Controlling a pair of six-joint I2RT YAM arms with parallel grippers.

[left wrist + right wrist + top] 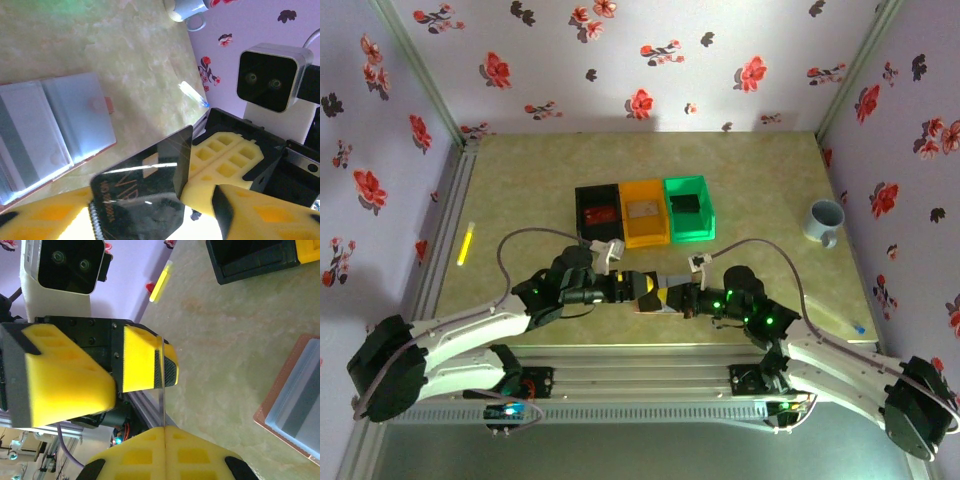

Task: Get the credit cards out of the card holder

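Left wrist view is showing a dark card (pixel 142 185) sitting between the yellow fingers of the left pincer (pixel 155 220), whose jaws are standing spread on either side of it. The right pincer (pixel 164 440) is pinching the same card, its fingers pressing together on one edge. It is holding the card up off the desk (pixel 125 55), most likely so the left arm can take it over. Whether a left pad is touching the card yet is hard to judge from these angles.

The card holder (pixel 55 120) is lying open and flat on the desk just beside and below the two pincers, with its pale inside facing up and its pockets reachable. Beyond it, the black bin (pixel 598 212), orange bin (pixel 645 212) and green bin (pixel 688 207) are standing in a row, probably waiting as drop spots for the cards.
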